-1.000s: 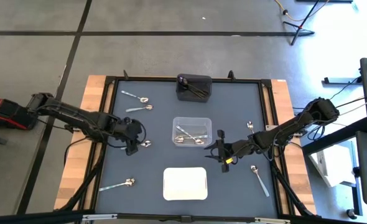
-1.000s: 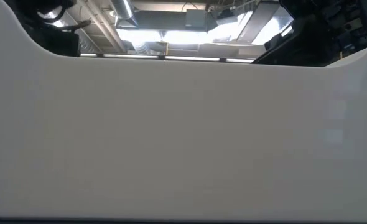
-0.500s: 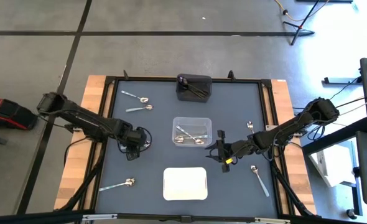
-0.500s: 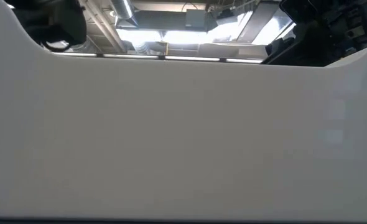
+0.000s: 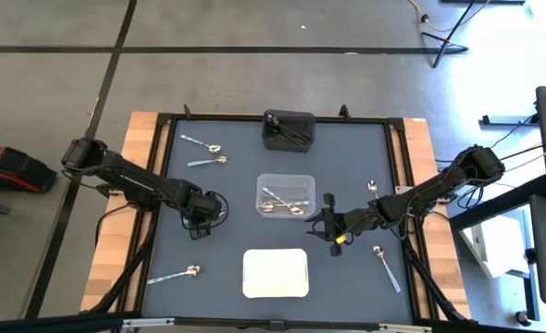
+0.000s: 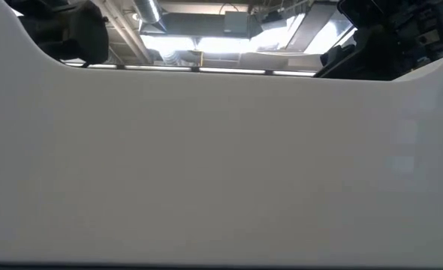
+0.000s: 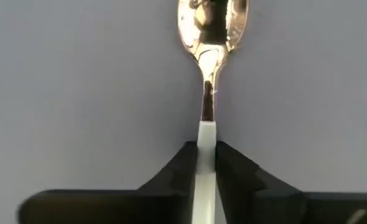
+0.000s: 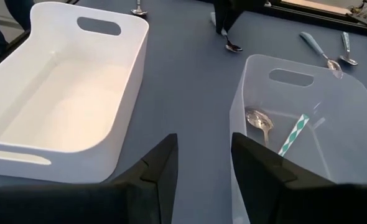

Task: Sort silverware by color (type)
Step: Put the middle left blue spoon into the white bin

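Left gripper [image 7: 205,165] clamps a pale-handled spoon [image 7: 209,59] on the dark mat [image 5: 227,264]; right gripper [image 8: 202,163] gapes.

Spoon [image 7: 209,37] in left pincer [image 7: 206,163]: gold-tinted shiny bowl, white handle. Tabletop [image 7: 78,93]: plain grey-blue. By right pincer [image 8: 202,163]: white tray [image 8: 109,74]; clear tray [image 8: 345,124], teal-white striped handle [image 8: 293,134] inside.
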Action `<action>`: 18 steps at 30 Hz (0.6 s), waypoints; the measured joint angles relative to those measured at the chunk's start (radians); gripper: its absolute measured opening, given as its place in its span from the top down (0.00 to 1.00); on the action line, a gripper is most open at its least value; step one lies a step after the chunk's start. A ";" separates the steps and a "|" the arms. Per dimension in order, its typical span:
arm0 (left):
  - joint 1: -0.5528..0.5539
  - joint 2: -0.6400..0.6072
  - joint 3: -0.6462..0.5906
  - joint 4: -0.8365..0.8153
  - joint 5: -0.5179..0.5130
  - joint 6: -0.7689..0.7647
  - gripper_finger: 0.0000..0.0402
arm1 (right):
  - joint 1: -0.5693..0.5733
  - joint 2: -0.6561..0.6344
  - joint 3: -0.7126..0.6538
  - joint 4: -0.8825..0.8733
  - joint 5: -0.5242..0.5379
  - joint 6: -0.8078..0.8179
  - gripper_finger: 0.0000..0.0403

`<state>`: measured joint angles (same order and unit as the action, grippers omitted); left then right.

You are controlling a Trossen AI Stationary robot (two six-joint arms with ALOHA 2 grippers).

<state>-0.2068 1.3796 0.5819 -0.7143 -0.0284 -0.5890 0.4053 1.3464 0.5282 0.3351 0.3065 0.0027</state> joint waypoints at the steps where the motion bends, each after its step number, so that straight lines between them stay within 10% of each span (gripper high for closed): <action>1: 0.000 0.000 0.000 0.000 0.000 0.002 0.91 | 0.000 0.000 0.000 0.000 0.000 0.001 0.65; 18: -0.163 0.003 0.450 -0.134 -0.171 -0.035 0.92 | 0.111 -0.233 0.002 -0.305 0.025 0.199 0.65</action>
<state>-0.3695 1.3827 1.0318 -0.8487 -0.1995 -0.6244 0.5162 1.1133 0.5304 0.0297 0.3315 0.2013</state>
